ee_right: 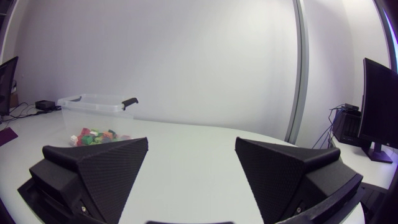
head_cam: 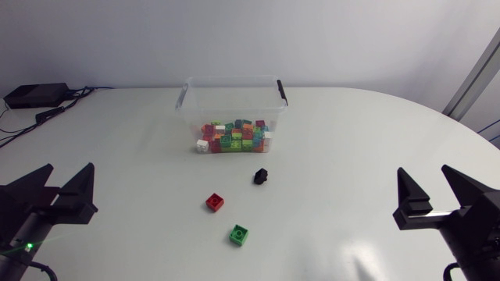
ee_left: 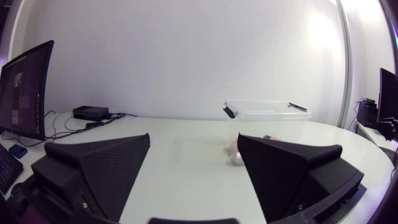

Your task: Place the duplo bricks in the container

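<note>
We're in a robotics lab here, a test room by every sign. One broad white bench [head_cam: 351, 156] with a rounded edge fills the floor in front of me. A machine arm waits at each side of it: the left pincer [head_cam: 69, 168] and the right pincer [head_cam: 423, 170], matte black, wedge fingers spread with nothing between them. At the far left corner a black box [head_cam: 35, 95] sits on the bench, cables [head_cam: 78, 92] trailing from it. The rest looks laid out like a trial. A clear container [head_cam: 232, 92] of coloured duplo bricks [head_cam: 234, 136] stands mid-bench, with a black brick [head_cam: 261, 176], a red brick [head_cam: 215, 202] and a green brick [head_cam: 239, 234] spaced out before it.
</note>
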Controlling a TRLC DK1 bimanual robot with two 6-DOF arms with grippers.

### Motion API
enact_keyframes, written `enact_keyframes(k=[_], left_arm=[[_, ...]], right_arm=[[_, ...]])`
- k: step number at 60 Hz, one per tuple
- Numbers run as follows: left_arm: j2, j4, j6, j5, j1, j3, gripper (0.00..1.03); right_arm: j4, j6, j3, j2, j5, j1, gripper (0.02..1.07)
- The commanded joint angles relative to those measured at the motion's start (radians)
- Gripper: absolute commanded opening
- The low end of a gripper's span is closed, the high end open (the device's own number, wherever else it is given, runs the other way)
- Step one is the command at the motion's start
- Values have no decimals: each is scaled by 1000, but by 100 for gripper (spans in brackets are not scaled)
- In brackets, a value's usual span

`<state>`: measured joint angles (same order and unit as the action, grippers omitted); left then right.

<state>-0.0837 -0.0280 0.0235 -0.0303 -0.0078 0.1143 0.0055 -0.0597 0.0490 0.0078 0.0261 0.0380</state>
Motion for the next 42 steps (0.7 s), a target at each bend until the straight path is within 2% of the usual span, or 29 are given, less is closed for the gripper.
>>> enact_keyframes(k=[1,8,18,25,36,42], left_arm=[[-94,0,-16,7,2,87,98],[-243,-27,-20,9,-11,183,98],[-476,-84,-19,10,-126,329,96],[-620,-145,-51,10,-184,433,96],[-840,-239,-152,9,-278,570,93],[-972,-265,-283,9,-334,617,93]], right_arm=[[33,-3,61,38,0,26,103],[65,-5,121,172,-2,48,103],[57,-25,252,468,-41,62,103],[39,-23,305,586,-71,59,103],[21,-23,339,712,-103,59,103],[-6,-23,376,798,-117,59,103]])
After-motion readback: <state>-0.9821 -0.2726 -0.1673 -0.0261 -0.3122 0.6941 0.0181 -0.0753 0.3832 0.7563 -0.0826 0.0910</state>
